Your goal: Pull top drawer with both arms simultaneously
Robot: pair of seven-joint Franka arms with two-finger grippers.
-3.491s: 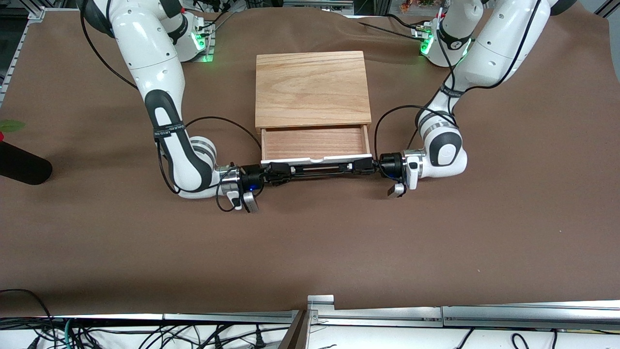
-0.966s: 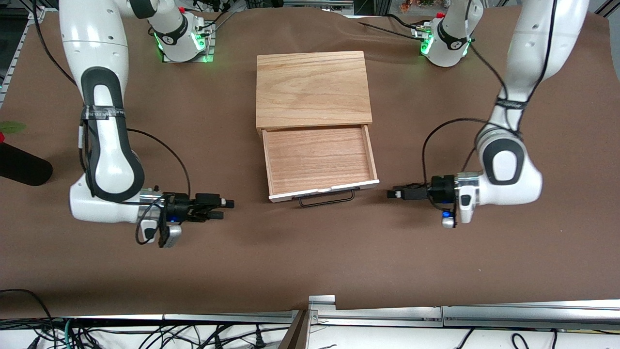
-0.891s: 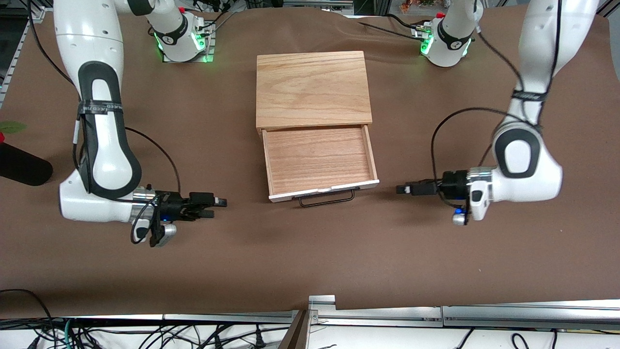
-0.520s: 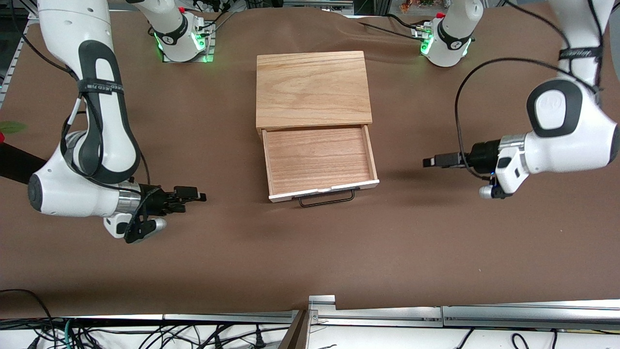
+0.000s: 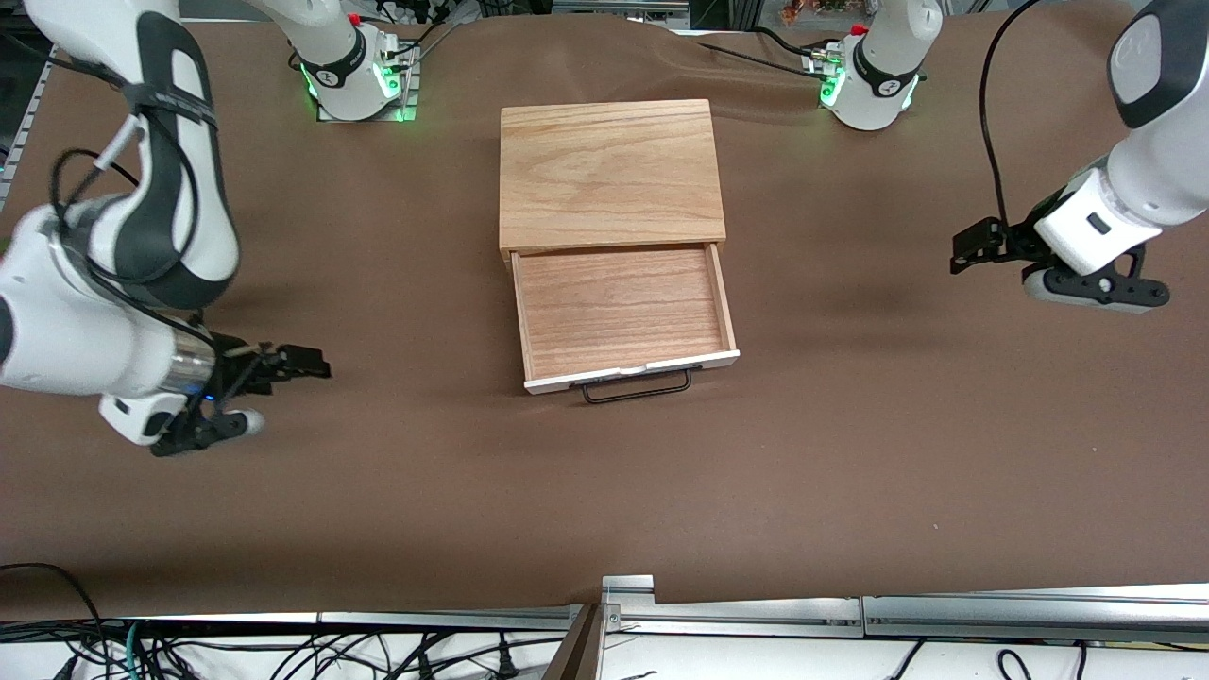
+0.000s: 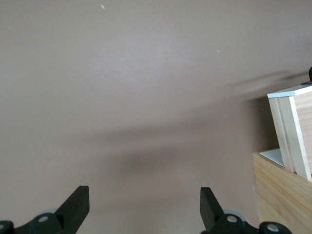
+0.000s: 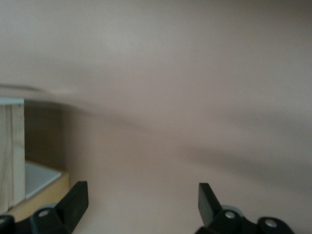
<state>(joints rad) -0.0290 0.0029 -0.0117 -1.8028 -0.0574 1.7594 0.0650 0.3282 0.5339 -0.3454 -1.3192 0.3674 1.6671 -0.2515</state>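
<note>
The top drawer [image 5: 623, 307] stands pulled far out of the cabinet toward the front camera, its oak floor bare. Its white front panel [image 5: 631, 368] and black wire handle [image 5: 635, 388] are free of both grippers. My left gripper [image 5: 967, 250] is open and empty, in the air over the table toward the left arm's end. My right gripper [image 5: 304, 362] is open and empty over the table toward the right arm's end. In the left wrist view the gripper [image 6: 144, 209] is spread wide, with a drawer corner [image 6: 292, 129] at the edge. In the right wrist view the gripper [image 7: 141, 201] is also spread, with the drawer's side [image 7: 10, 151] at the edge.
The cabinet's oak top slab [image 5: 609, 170] lies mid-table, farther from the front camera than the drawer. The arm bases [image 5: 359, 76] [image 5: 874, 80] stand beside it. An aluminium rail [image 5: 625, 593] and cables run along the table's front edge.
Both grippers let go of the handle after pulling the drawer farther out, then swung apart, away from the drawer and upward. The drawer stays open and still.
</note>
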